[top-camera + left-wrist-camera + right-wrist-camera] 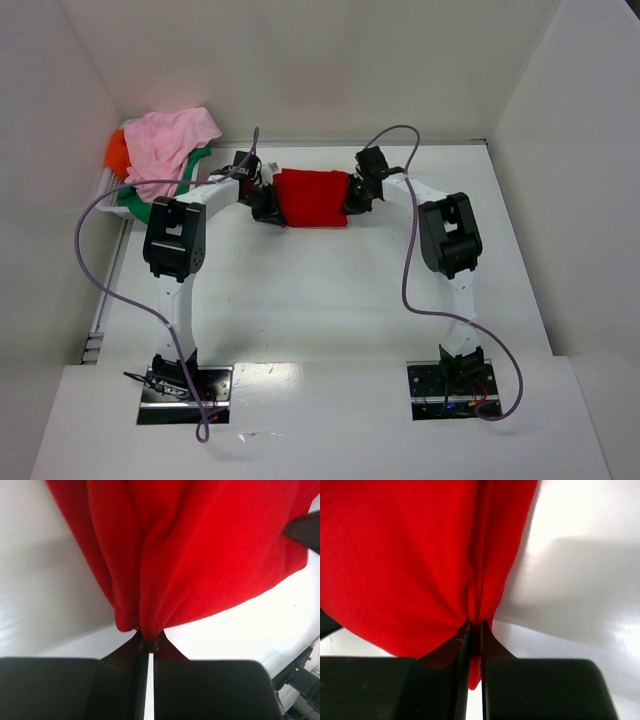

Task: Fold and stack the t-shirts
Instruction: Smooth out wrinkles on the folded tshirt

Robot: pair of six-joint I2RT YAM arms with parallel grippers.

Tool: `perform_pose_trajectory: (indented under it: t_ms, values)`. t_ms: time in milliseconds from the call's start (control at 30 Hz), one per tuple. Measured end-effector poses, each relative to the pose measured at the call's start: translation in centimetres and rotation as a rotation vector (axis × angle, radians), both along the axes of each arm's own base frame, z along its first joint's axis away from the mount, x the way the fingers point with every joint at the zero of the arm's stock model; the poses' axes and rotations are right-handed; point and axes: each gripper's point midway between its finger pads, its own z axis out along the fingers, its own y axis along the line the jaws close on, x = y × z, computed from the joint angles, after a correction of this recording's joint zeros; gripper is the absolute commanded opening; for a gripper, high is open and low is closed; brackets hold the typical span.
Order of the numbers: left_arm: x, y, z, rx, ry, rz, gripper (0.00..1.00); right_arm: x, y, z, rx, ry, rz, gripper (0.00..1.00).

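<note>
My left arm and right arm both reach forward from their bases, elbows raised, forearms angled inward toward each other. My left gripper has its jaws pressed together on one edge of the red t-shirt. My right gripper faces it, pinched the same way on the opposite edge, cloth bunched between the fingertips.

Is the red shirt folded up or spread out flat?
Folded: the red shirt is a small rectangle with no sleeves showing, pinched at each end by the left gripper and right gripper.
</note>
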Motion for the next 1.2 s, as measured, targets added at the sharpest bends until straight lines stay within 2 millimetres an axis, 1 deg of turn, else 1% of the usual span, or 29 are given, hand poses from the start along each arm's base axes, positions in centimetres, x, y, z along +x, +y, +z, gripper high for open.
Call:
perform_pose_trajectory:
  t_ms: [33,100,200,333,500,533,567,633,667,733,767,833,867,900,933,1000,1067,1133,1200]
  values:
    - [-0.1,0.1,0.2,0.002,-0.006,0.000,0.04,-0.4,-0.2,0.1,-0.004,-0.001,-0.003,0.11]
    - [-0.3,0.0,0.6,0.002,-0.014,-0.004,0.00,-1.4,-0.7,0.5,-0.015,0.005,-0.008,0.11]
    - [-0.9,0.0,1.1,0.003,-0.018,-0.011,0.00,-2.7,-1.2,1.3,-0.019,0.004,-0.011,0.11]
    - [-2.0,0.3,1.1,0.011,-0.013,-0.030,0.00,-3.4,-1.4,2.2,-0.016,-0.005,-0.009,0.11]
    - [-4.8,0.5,0.6,0.020,0.034,-0.082,0.00,-4.5,-1.5,2.5,-0.020,0.005,-0.004,0.11]
    - [-5.4,0.6,0.5,0.022,0.046,-0.093,0.00,-4.8,-1.6,2.4,-0.022,0.010,-0.002,0.12]
    - [-6.0,0.6,0.6,0.024,0.055,-0.109,0.03,-5.1,-1.6,2.3,-0.024,0.017,0.000,0.15]
    - [-7.1,0.6,0.7,0.028,0.065,-0.132,0.09,-5.7,-1.6,1.9,-0.029,0.033,0.004,0.16]
    - [-7.7,0.5,0.8,0.031,0.070,-0.146,0.22,-6.0,-1.6,1.7,-0.032,0.040,0.006,0.23]
    - [-8.6,0.5,0.8,0.044,0.081,-0.165,0.32,-6.4,-2.0,1.3,-0.053,0.054,0.002,0.39]
    - [-9.1,0.8,0.9,0.054,0.091,-0.170,0.37,-6.5,-2.4,1.2,-0.068,0.060,-0.006,0.43]
    - [-9.9,1.3,1.0,0.074,0.114,-0.169,0.54,-6.4,-3.2,1.0,-0.092,0.062,-0.020,0.51]
    - [-10.1,1.6,1.1,0.083,0.120,-0.167,0.60,-6.4,-3.5,0.9,-0.101,0.065,-0.025,0.54]
    - [-10.2,1.9,1.4,0.088,0.129,-0.163,0.65,-6.4,-3.7,0.9,-0.113,0.067,-0.029,0.54]
    - [-10.0,2.0,1.8,0.089,0.130,-0.157,0.66,-6.4,-3.9,1.0,-0.121,0.069,-0.031,0.54]
    - [-9.1,2.2,2.8,0.086,0.113,-0.145,0.69,-6.1,-4.3,1.6,-0.131,0.062,-0.043,0.54]
    - [-7.6,2.5,4.3,0.076,0.071,-0.127,0.69,-5.3,-4.4,2.9,-0.129,0.034,-0.051,0.54]
    - [-5.9,2.8,5.9,0.062,0.015,-0.106,0.64,-4.2,-4.2,4.7,-0.114,-0.012,-0.054,0.45]
    - [-4.3,3.2,7.2,0.045,-0.036,-0.082,0.53,-3.2,-3.8,6.3,-0.092,-0.057,-0.052,0.43]
